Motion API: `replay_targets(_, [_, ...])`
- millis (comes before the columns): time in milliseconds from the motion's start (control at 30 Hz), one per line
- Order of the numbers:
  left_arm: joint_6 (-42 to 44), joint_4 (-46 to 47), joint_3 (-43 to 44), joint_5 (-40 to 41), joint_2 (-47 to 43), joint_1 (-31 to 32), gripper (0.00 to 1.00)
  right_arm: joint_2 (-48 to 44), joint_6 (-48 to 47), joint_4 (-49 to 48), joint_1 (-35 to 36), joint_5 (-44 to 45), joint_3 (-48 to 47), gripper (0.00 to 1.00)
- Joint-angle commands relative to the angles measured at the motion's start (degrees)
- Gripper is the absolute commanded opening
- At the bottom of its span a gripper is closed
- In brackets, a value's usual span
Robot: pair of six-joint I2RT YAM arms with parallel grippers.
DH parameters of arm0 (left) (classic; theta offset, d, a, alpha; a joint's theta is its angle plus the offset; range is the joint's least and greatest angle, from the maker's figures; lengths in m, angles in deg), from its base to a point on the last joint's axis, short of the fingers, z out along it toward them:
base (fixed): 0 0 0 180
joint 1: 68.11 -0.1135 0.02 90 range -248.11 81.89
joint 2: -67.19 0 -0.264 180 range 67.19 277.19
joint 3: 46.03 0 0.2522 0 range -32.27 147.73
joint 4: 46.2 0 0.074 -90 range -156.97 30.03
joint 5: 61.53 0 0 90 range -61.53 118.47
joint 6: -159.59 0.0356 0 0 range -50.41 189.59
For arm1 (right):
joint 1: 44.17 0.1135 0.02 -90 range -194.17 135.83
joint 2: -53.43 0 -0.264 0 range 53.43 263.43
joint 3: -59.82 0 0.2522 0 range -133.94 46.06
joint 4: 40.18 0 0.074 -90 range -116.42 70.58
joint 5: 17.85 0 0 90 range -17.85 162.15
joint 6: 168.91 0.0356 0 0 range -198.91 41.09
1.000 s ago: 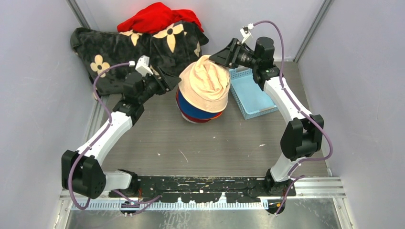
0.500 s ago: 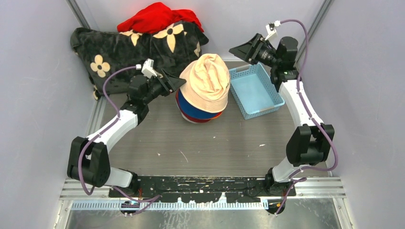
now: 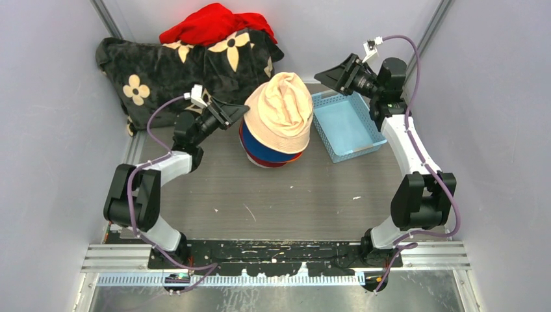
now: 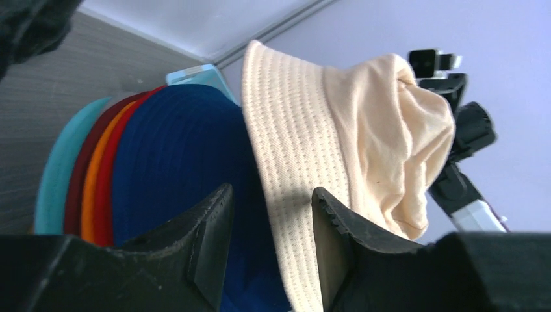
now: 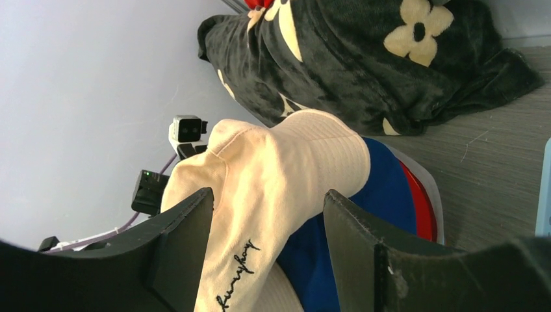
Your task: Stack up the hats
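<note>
The stack of hats (image 3: 273, 148) sits on the desk (image 3: 292, 195) between both claws, with the cream hat (image 3: 281, 114) on top. It lies just right of the left claw (image 3: 242, 109), whose fingers stand apart and hold nothing. The right claw (image 3: 321, 73) is wide and empty, with the stack to its left and a blue basket (image 3: 344, 127) near it.

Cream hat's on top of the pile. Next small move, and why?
Probably close the left gripper on the cream hat's brim. The cream hat sits on top, over the royal blue hat and the rest; no loose hat shows; both grippers are open and empty, the right gripper clear, near the basket.
</note>
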Motion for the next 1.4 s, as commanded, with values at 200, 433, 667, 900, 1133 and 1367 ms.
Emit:
replay_targets(200, [-14.5,30.3,1.1,-7.3,10.1,-0.7,0.32,-3.3,-0.6,-3.0,-0.5,-0.7,1.5,0.68])
replay_targets(433, [-15.0,30.2,-1.0,-6.2,9.3,-3.2,0.0,-5.2,-1.7,-2.5,-0.8,-0.4,5.2,0.68])
replay_targets(667, [-10.7,21.4,-4.9,-8.8,9.4,-9.0,0.0,-7.4,-2.8,-2.4,-0.8,-0.4,11.2,0.68])
replay_targets(900, [-8.8,17.1,-2.1,-10.4,11.1,-8.9,0.0,-8.0,-0.7,-6.8,-0.8,-2.8,16.0,0.65])
replay_targets(1133, [-6.3,11.5,0.7,-10.2,9.3,-7.1,0.0,-7.3,1.7,-12.0,-0.6,-4.7,17.2,0.64])
replay_targets(1367, [-4.6,6.5,3.3,-9.5,7.4,-5.4,0.0,-2.1,9.5,-25.4,0.8,-6.5,14.1,0.63])
